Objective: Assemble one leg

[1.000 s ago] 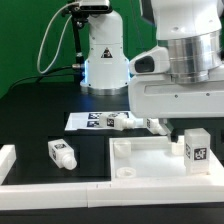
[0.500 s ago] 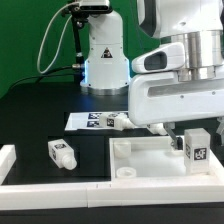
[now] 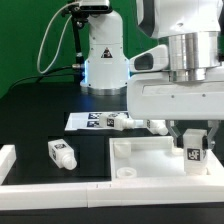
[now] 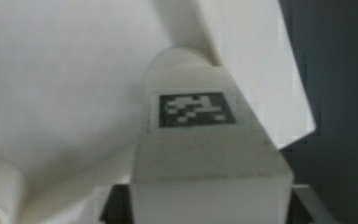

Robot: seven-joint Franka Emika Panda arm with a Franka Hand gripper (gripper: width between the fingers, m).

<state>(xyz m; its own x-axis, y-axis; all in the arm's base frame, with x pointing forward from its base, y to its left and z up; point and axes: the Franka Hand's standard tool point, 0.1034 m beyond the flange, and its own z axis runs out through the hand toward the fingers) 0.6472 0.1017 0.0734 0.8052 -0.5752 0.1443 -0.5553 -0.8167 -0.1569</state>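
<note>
In the exterior view you see the arm's tool (image 3: pixel 194 140) lowered over an upright leg (image 3: pixel 195 152) at the exterior view's right, its two fingers (image 3: pixel 177 134) standing on either side of the leg's upper part; they press the leg and grip it. This leg shows one black-and-white tag on its near face and stands at the right end of the large flat white panel (image 3: pixel 140 158), which lies on the black bench (image 3: pixel 40 110) with its raised rim and a round corner socket (image 3: pixel 127 172) toward you. In the wrist view the same leg (image 4: pixel 199 150) fills the centre of the picture, narrowing toward its upper end, its tag facing the camera, with the white panel (image 4: pixel 69 90) pale and blurred behind it. A second leg (image 3: pixel 61 153) lies tilted on the bench at the exterior view's left, well apart from the tool, near the white rim strip (image 3: pixel 20 157) at the bench's near left edge. A third leg (image 3: pixel 128 122) lies on its side farther back, resting against the right end of the marker board (image 3: pixel 88 121), which lies flat just in front of the robot's white base (image 3: pixel 103 55). A green backdrop (image 3: pixel 25 40) closes the far left.
</note>
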